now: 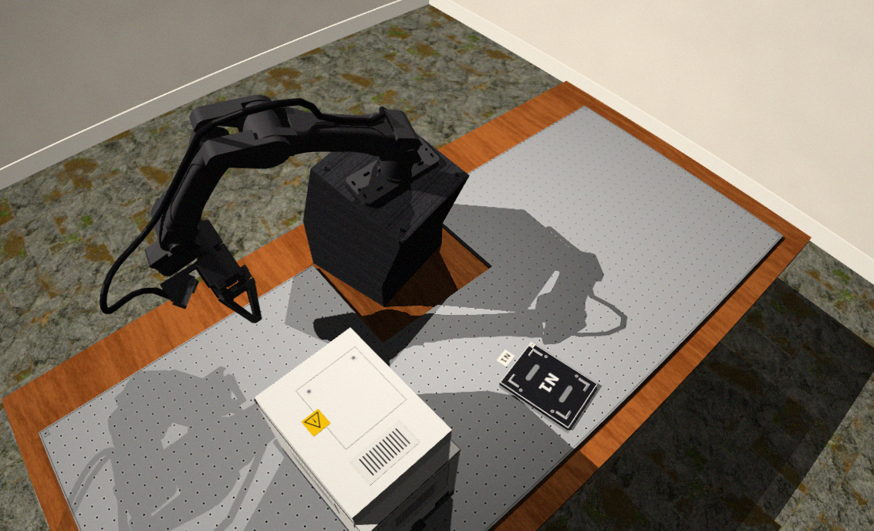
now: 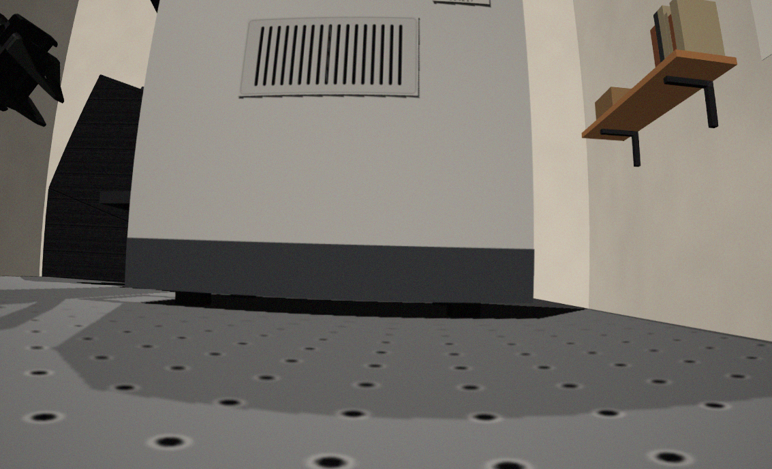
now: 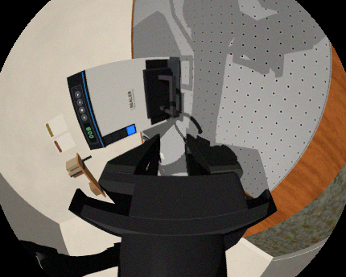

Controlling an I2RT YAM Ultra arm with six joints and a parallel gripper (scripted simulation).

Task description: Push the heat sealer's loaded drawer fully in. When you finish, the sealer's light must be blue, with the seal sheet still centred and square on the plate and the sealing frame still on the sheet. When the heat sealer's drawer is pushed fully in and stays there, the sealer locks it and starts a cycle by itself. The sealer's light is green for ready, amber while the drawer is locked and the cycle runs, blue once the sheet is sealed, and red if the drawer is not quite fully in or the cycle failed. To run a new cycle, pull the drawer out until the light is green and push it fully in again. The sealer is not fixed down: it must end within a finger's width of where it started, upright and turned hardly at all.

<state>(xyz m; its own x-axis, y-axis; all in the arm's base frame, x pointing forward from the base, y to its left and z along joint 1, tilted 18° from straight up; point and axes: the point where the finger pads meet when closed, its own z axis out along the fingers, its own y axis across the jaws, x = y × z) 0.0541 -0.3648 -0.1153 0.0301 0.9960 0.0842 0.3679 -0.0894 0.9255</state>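
The heat sealer (image 1: 334, 376) (image 2: 330, 163) (image 3: 113, 97) is a white box standing upright on the perforated board. Its drawer (image 3: 154, 97) shows as a black front low on the sealer in the wrist view, against the housing, with a dark handle. The small square light (image 3: 131, 130) is blue. The seal sheet, plate and sealing frame are hidden inside. My gripper (image 1: 254, 319) (image 2: 53, 112) (image 3: 173, 138) is partly open with nothing between its fingers. It hangs in the air on the drawer side, apart from the handle and the sealer.
A flat black plate with white markings (image 1: 548, 387) lies on the perforated board (image 1: 625, 197), with a small white label (image 1: 505, 358) beside it. The arm's black pedestal (image 1: 361, 231) (image 2: 91, 204) stands near the sealer. A wall shelf (image 2: 657, 87) holds books.
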